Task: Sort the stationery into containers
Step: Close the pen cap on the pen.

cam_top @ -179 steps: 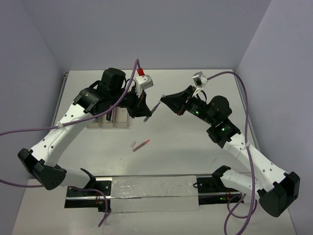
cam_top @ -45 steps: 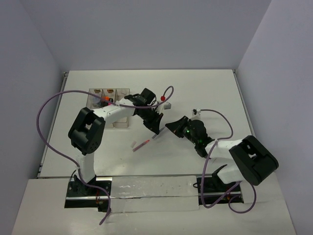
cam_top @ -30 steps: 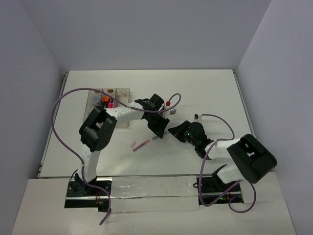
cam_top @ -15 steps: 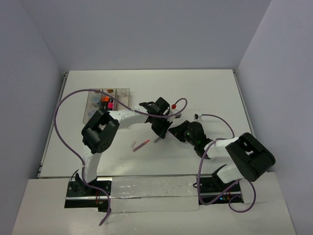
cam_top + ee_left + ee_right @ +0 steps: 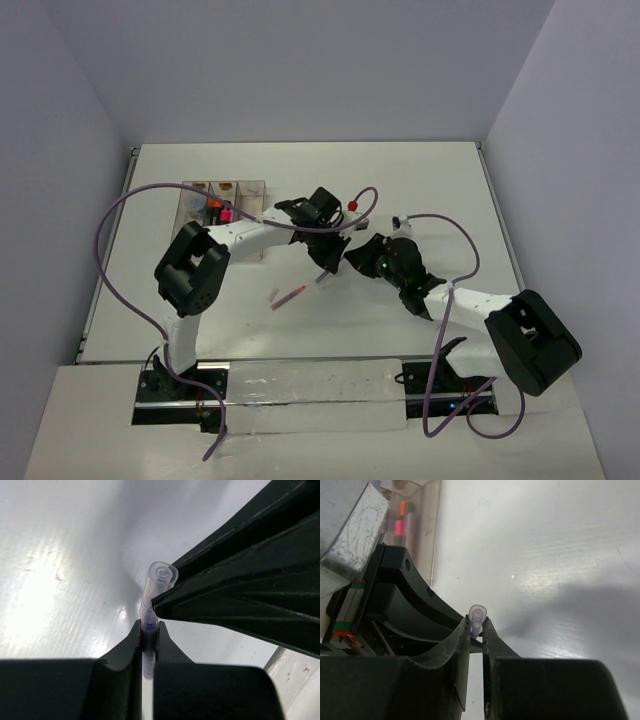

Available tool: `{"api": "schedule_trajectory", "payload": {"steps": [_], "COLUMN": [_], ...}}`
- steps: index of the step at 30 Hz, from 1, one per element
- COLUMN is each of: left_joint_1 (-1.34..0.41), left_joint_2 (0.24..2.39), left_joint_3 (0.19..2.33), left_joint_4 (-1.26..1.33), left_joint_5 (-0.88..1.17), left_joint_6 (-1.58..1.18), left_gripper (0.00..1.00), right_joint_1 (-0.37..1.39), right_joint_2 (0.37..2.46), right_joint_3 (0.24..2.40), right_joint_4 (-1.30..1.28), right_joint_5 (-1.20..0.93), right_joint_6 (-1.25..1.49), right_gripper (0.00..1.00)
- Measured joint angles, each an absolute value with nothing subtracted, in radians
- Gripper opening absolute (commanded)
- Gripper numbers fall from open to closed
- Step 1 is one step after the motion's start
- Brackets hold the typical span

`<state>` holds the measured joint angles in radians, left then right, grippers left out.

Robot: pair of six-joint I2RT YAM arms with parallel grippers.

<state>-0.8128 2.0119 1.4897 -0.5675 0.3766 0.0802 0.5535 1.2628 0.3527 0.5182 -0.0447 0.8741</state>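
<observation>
One clear-capped pen (image 5: pixel 159 576), clamped by left gripper (image 5: pixel 149 626) and right gripper (image 5: pixel 476 623).

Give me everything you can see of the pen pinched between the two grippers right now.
The thin pen is a slim tube with a frosted, clear plastic cap that has a round ringed end, and a purplish tint further down its barrel. The left gripper is shut on the barrel and the right gripper is shut just below the cap end. It hangs over the white table; its far end sticks out past the left gripper.

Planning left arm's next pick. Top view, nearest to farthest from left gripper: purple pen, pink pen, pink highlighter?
1. purple pen, gripped by the left gripper.
2. pink pen, on the table, near side.
3. pink highlighter, in the tray, far left.
</observation>
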Motion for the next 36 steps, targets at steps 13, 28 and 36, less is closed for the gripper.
{"api": "schedule_trajectory", "payload": {"steps": [13,28,36], "left_joint_1": [-0.775,-0.75,-0.738], "left_joint_2": [1.952,1.914,1.911], "left_joint_3": [1.518,1.547,1.574], "left_joint_4": [-0.627,-0.701,-0.74], "left_joint_5": [0.336,0.322,0.326], "left_joint_6": [0.111,0.182,0.189], "left_gripper": [0.0,0.0,0.0], "right_joint_1": [0.554,0.573,0.581], "right_joint_2": [1.334,1.372,1.393], "right_joint_3": [0.384,0.425,0.436], "right_joint_4": [0.686,0.749,0.795], "right_joint_5": [-0.079,-0.116,-0.117], "right_joint_6": [0.893,0.892,0.888], "right_gripper": [0.0,0.0,0.0]}}
